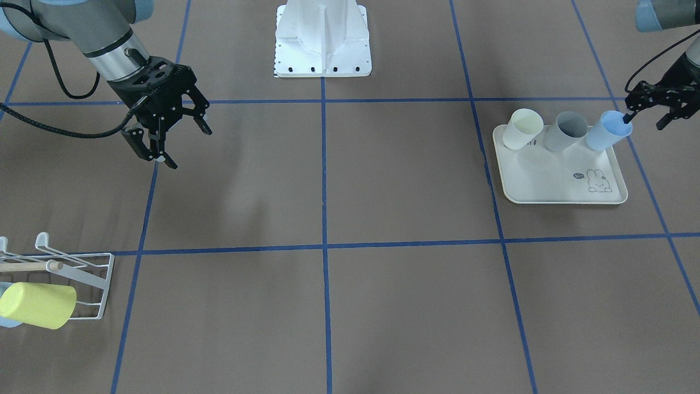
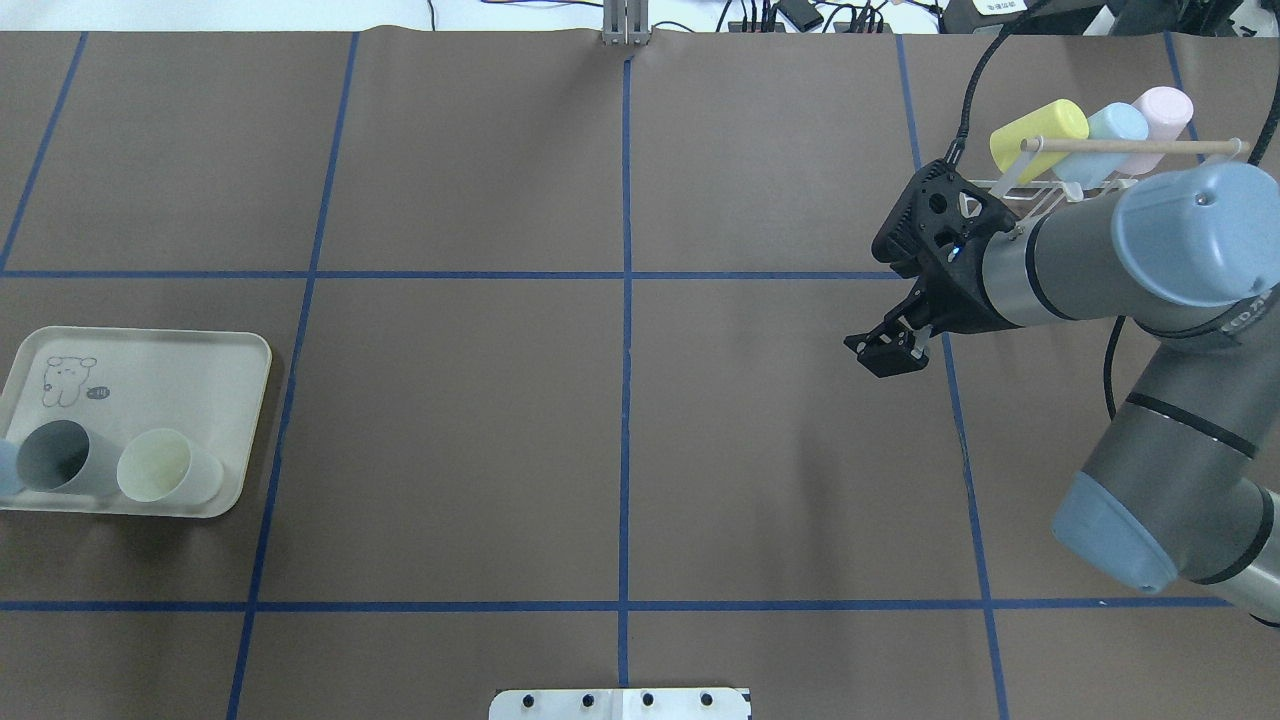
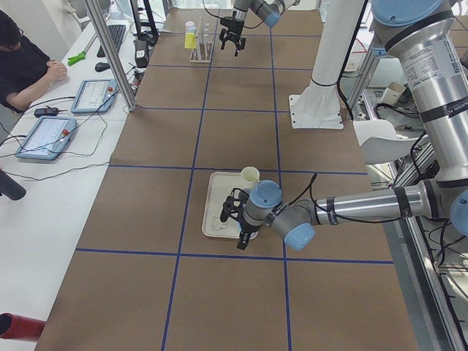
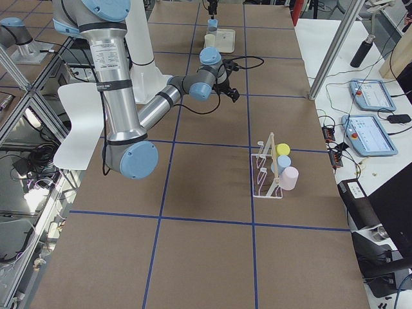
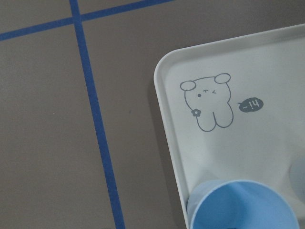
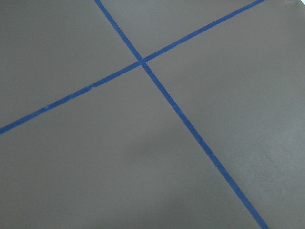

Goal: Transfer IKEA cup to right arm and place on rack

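A pale blue IKEA cup [image 1: 608,131] stands at the end of a row on the cream rabbit-print tray [image 1: 547,175]. My left gripper [image 1: 643,121] is open at its rim, one finger dipping inside the cup and the other outside. In the left wrist view the blue cup [image 5: 243,207] fills the bottom edge, and no fingers show. My right gripper [image 1: 180,145] hangs open and empty above the table, some way from the white wire rack [image 1: 87,273]. From overhead, the right gripper [image 2: 888,355] sits just in front of the rack [image 2: 1040,190].
A grey cup [image 1: 566,131] and a cream cup [image 1: 522,128] stand beside the blue one on the tray. The rack carries a yellow cup [image 2: 1035,135], a blue cup [image 2: 1115,130] and a pink cup [image 2: 1160,110]. The robot's white base [image 1: 322,38] is at the table's back edge.
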Controlling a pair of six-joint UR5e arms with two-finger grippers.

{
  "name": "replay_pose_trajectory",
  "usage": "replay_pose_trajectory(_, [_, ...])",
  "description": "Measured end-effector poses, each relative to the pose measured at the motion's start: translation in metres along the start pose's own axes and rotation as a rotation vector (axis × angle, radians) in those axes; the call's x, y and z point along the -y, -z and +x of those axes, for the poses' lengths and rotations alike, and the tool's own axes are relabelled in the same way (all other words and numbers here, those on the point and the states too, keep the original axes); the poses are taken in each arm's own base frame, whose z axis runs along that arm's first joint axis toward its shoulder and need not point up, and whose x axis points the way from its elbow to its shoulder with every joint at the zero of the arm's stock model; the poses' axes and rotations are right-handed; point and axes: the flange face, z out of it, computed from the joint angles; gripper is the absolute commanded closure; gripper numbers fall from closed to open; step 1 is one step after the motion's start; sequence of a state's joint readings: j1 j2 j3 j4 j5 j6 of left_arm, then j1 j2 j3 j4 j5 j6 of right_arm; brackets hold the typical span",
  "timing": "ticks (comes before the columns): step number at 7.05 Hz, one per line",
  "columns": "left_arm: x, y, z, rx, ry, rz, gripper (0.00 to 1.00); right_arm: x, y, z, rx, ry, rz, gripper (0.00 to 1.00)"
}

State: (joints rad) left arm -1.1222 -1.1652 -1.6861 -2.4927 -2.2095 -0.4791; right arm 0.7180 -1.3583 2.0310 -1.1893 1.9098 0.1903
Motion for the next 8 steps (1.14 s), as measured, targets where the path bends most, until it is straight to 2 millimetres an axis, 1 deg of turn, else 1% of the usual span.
replay_pose_trajectory(1, [-0.0008, -0.0018, 0.0012, -0.007, -0.003, -0.008, 0.31, -0.0007, -0.0002, 0.0002, 0.0, 0.001, -0.001, 0.02])
replay_pose_trajectory(2, [-0.0013, -0.0029, 0.0023, -0.014, -0.004, -0.014, 0.52, -0.0012, -0.0003, 0.0003, 0.0, 0.001, -0.002, 0.02])
replay_pose_trajectory(3, [-0.001, -0.0037, 0.0029, -0.018, -0.006, -0.017, 0.56, -0.0016, -0.0004, 0.0004, 0.0, 0.001, -0.002, 0.02])
replay_pose_trajectory(6, [0.0014, -0.0086, 0.0049, -0.024, -0.011, -0.024, 0.76, -0.0022, -0.0002, 0.0012, -0.002, 0.004, -0.002, 0.01])
replay_pose_trajectory(7, [0.0025, -0.0097, 0.006, -0.027, -0.014, -0.026, 0.87, -0.0028, -0.0003, 0.0013, -0.002, 0.004, -0.003, 0.01])
replay_pose_trajectory(8, [0.0035, -0.0105, 0.0075, -0.034, -0.015, -0.029, 1.0, -0.0029, -0.0003, 0.0014, -0.001, 0.005, -0.003, 0.01])
